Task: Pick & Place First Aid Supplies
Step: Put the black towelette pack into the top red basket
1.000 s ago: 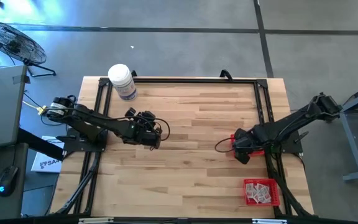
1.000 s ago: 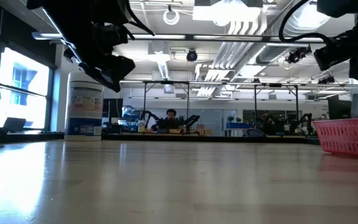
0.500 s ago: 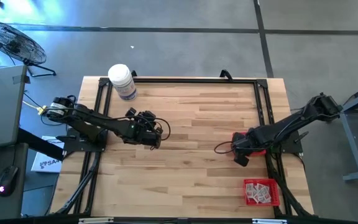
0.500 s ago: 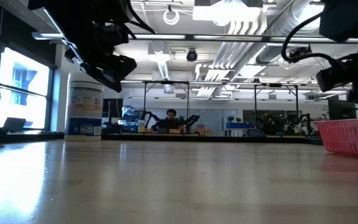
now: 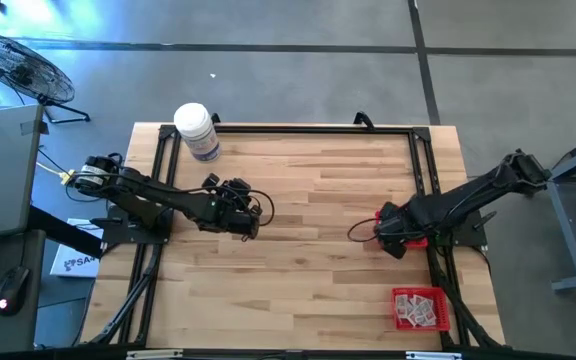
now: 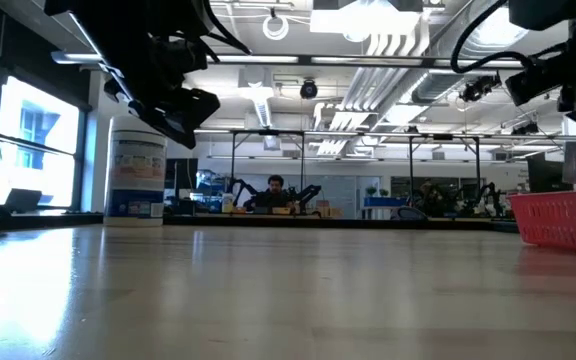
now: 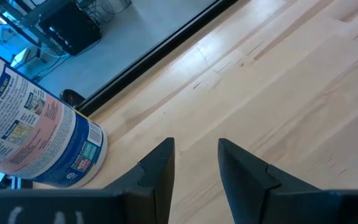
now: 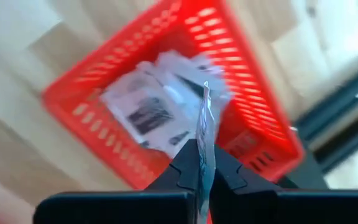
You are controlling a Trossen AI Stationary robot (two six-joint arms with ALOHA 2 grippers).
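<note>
- A thin packet (image 8: 204, 134) is clamped edge-on in the right claw (image 8: 199, 163), above the red basket (image 8: 79, 134) of packets.
- It is judged light and floppy, best pinched by an edge.
- The left claw (image 7: 194, 163) is held slightly apart over the surface (image 5: 308, 230), empty.

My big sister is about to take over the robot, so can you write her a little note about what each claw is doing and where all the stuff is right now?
Right gripper: shut on one first aid packet, held edge-on above a red mesh basket holding more packets.
Left gripper: open, empty, waiting over the table's left side near the white bottle.
A second basket, also with packets inside, sits at the table's near right corner.
Done: one packet picked up.
Left: place it, probably in that corner basket, then fetch the others one by one.
</note>
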